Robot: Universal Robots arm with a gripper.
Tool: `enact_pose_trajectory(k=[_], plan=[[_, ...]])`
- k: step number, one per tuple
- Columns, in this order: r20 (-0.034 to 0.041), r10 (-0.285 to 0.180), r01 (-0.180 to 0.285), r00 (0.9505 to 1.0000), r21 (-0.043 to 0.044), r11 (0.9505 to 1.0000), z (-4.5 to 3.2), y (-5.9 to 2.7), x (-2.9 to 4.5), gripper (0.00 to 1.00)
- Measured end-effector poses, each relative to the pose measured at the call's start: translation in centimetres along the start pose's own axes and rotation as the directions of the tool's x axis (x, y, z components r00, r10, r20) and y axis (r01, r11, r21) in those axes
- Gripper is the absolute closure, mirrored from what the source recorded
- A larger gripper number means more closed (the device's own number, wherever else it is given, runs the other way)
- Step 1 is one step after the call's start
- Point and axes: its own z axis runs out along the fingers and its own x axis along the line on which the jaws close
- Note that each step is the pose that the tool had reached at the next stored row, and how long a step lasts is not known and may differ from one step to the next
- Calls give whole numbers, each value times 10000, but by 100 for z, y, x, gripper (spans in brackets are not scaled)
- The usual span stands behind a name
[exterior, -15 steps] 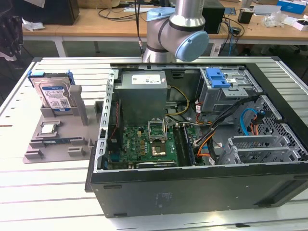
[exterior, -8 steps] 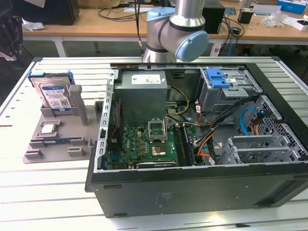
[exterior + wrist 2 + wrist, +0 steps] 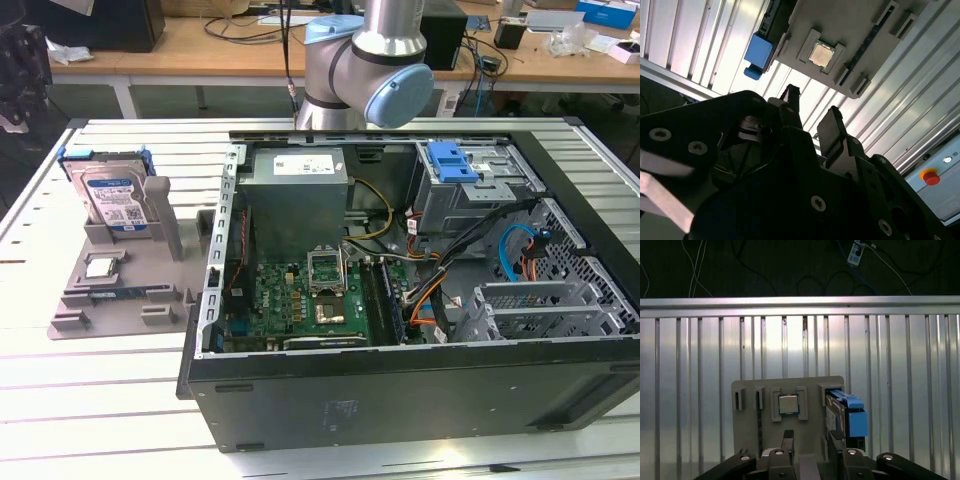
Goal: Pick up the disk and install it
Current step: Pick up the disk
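Observation:
The disk (image 3: 114, 196), a silver-grey drive with a white-and-blue label in a blue bracket, stands on edge in a slot of the grey holder (image 3: 125, 300) at the exterior view's left. The first wrist view shows the disk (image 3: 849, 416) from above, with its blue bracket end. In the second wrist view only the blue corner of the disk (image 3: 758, 52) shows. My gripper (image 3: 810, 438) hangs high above the holder, open, with nothing between its black fingers (image 3: 832, 120). The arm (image 3: 370, 60) rises behind the computer case.
An open computer case (image 3: 400, 400) lies on the slatted metal table (image 3: 90, 400), with a grey drive cage and blue latch (image 3: 450, 160) at its far right. A small square chip (image 3: 100, 266) sits in the holder. A red stop button (image 3: 930, 176) is nearby.

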Motion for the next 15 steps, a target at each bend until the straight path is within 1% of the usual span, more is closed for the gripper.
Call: enact_pose_trajectory(k=[1,4,5,7,8,12,15], plan=[[0,0,0,10000,0,10000,0,0,0,52],[-5,2,-2,10000,0,10000,0,0,-11,52],[-9,1,-1,10000,-2,10000,0,-1,-45,52],[-17,1,-1,10000,1,10000,2,-7,-147,52],[-18,1,-1,10000,1,10000,2,-10,-178,52],[-19,2,-2,10000,0,10000,4,-21,-276,52],[-18,2,-2,10000,0,10000,6,-30,-314,52]])
